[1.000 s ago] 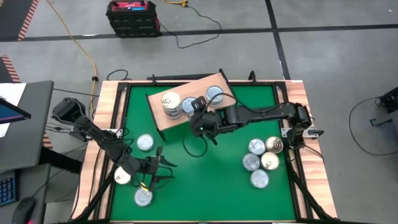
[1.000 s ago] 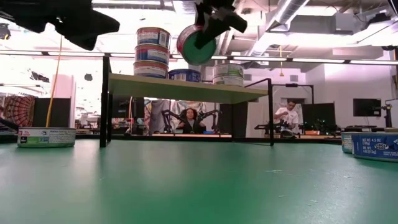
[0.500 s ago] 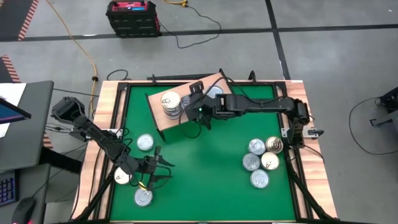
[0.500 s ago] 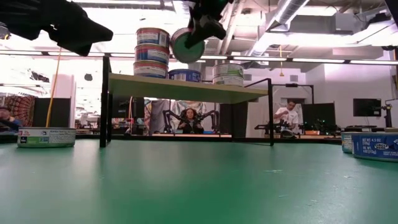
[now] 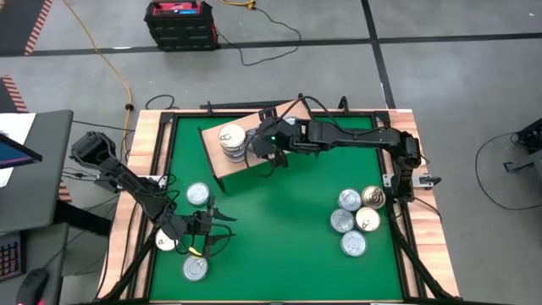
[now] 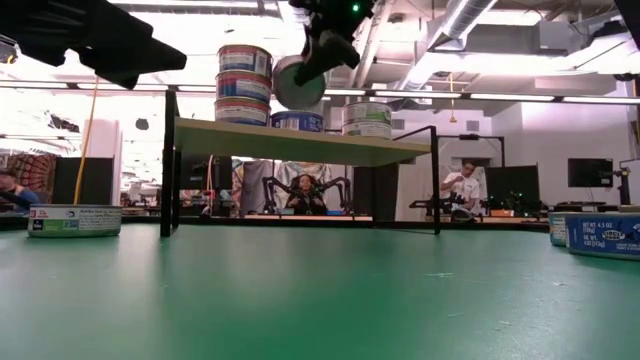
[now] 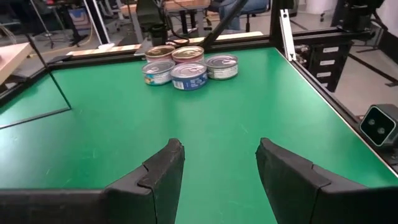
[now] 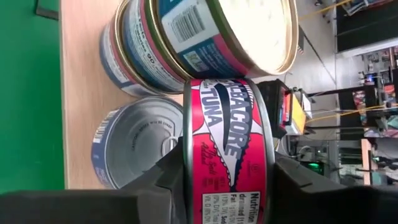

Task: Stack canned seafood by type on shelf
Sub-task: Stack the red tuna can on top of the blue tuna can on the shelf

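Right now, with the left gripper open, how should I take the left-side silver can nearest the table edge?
Grip the silver can by its side wall, across its width, coming straight down with the left gripper. It lies flat, lid up, apart from the cream-topped can, so both sides look free. Its wall is low: close near the table.

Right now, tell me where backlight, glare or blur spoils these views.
Low view: bright ceiling lights backlight the shelf, and the arms go to silhouette. Right wrist view: the held can fills the lower middle of the frame, near fingers soft. Left wrist view: even light, own fingers slightly blurred. High view: even light, no glare.
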### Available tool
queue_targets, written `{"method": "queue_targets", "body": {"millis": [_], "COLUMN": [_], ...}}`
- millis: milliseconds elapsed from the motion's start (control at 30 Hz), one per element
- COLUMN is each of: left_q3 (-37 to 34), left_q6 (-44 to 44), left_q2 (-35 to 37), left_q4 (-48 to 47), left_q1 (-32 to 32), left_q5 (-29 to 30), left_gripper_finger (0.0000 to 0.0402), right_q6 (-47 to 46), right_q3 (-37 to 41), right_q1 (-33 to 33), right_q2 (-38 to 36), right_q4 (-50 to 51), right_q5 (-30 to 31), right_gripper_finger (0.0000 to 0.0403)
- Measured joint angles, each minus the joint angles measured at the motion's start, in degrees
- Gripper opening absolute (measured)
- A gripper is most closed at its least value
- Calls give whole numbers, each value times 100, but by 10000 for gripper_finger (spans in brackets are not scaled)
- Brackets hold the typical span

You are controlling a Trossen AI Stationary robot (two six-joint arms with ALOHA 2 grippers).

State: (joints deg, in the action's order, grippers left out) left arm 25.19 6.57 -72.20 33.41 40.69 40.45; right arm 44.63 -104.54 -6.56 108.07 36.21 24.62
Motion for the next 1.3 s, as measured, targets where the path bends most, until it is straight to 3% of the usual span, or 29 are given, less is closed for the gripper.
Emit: {"method": "queue_targets", "body": {"millis": [333,533,767,967,1100,1300], "left_q3": [0,0,0,0,0,0], "left_q6": [33,34,77,77,80,114], "left_q2": [0,0,0,0,0,0], "left_q4": [-3,-33,-50,-54,-55,-57], "left_q1": [0,0,0,0,0,0], "left_q5": [9,8,8,8,6,6], "left_gripper_finger": [191,191,191,191,191,191], "right_q6": [-69,-246,-261,-227,-148,120], "right_q3": [434,529,529,636,831,891], "right_q1": [4,4,6,156,246,417], "right_q2": [0,-2,1,-4,-26,-24], "right_q4": [-347,-521,-409,-326,-380,-471], "right_q5": [90,168,193,124,138,796], "right_gripper_finger": [160,175,158,190,191,167]}}
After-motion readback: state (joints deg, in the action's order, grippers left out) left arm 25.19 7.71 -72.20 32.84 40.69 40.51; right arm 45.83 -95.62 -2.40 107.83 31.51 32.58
